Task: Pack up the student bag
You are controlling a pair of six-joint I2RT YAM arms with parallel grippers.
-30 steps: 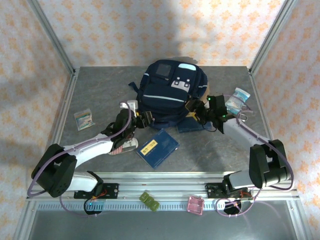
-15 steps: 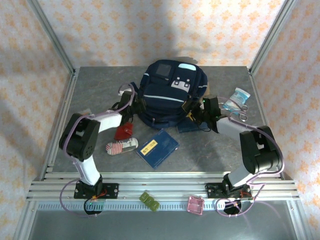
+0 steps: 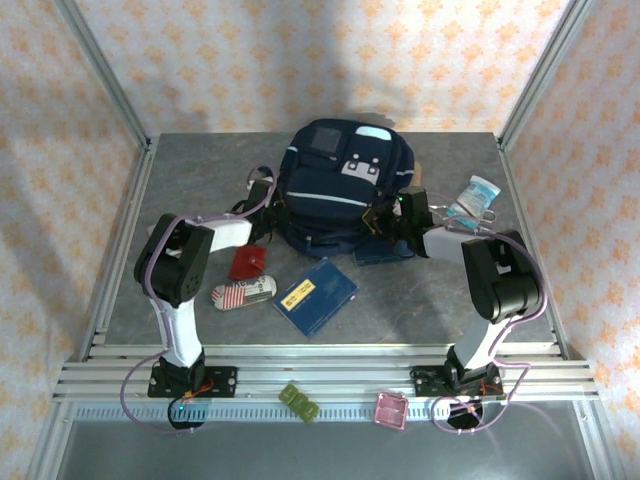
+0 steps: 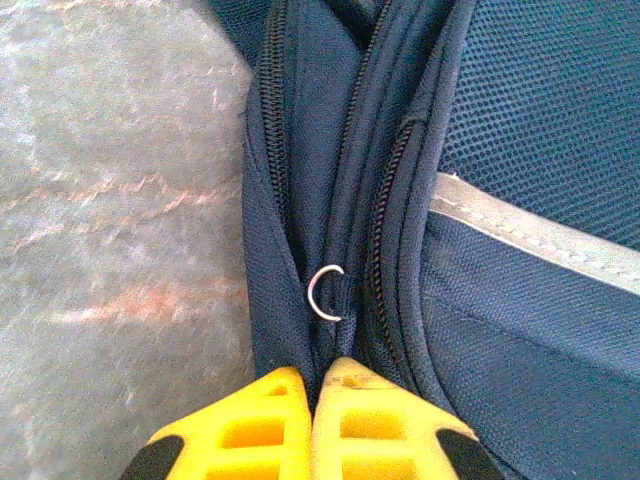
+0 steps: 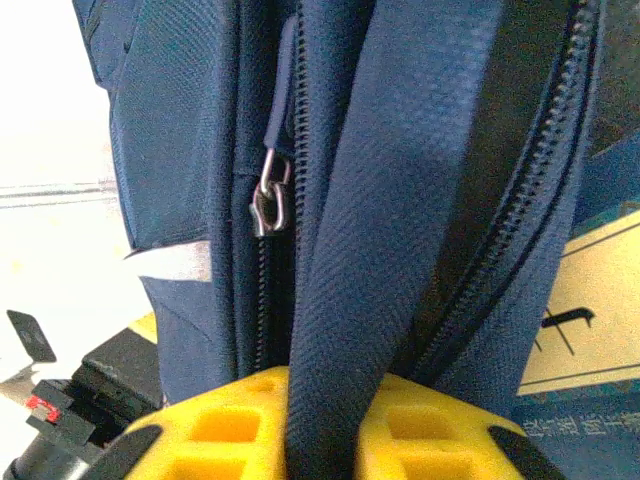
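The student bag [image 3: 338,185], a large navy-blue backpack with a pale stripe, lies at the back centre of the table. My left gripper [image 3: 274,212] is at its left side. In the left wrist view the yellow fingers [image 4: 258,420] are pinched together on a fold of the student bag [image 4: 520,130] beside a zipper, just below a small metal ring [image 4: 327,293]. My right gripper [image 3: 386,222] is at the bag's right side. Its fingers [image 5: 225,425] are shut on a navy strap [image 5: 380,230] of the bag, next to a metal zipper pull [image 5: 268,200].
A flat navy book with a yellow label [image 3: 316,295] lies in front of the bag, and another one [image 3: 380,252] sits under the right gripper. A red pouch [image 3: 248,262] and a striped case [image 3: 243,292] lie front left. A pale packet [image 3: 478,193] sits at the right.
The left arm swung in to the bag's left side. The left gripper shut on the bag's left seam. The right gripper shut on the strap.
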